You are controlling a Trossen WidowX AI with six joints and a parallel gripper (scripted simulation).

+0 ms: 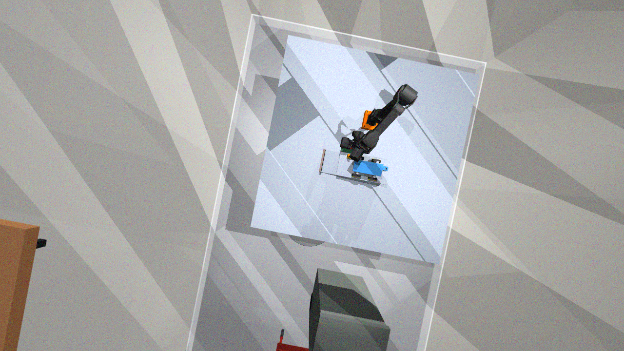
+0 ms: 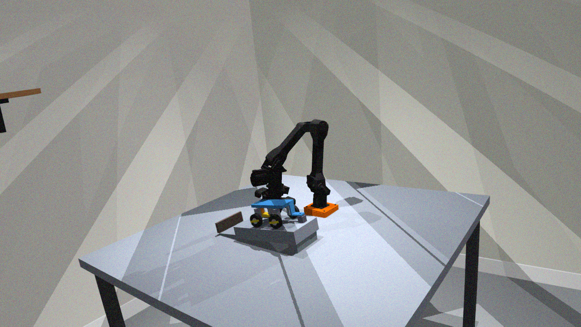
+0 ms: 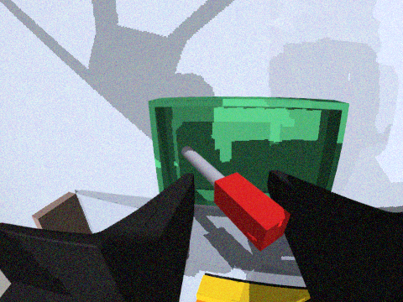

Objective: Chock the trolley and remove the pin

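Note:
My gripper (image 3: 231, 180) is open above the green tray (image 3: 343, 126) (image 1: 346, 149), fingers apart. The red-headed stop pin (image 3: 243, 201) is between them, clear of the left finger; its head is close to the right finger, and I cannot tell if they touch. Its grey shaft points down over the tray. The blue trolley (image 1: 366, 167) (image 2: 273, 203) stands on the grey ramp (image 2: 262, 239) (image 1: 343, 167). The yellow chock (image 1: 348, 156) (image 2: 266, 215) (image 3: 222, 289) is by its far downhill wheel; contact there is hidden. The fingertips are hidden in the top and exterior views.
A brown end board (image 1: 322, 161) (image 2: 228, 221) (image 3: 63, 216) stands beyond the ramp's low end. The arm's orange base (image 1: 365, 120) (image 2: 321, 210) is behind the ramp. The arm reaches over the tray close to the trolley's far side.

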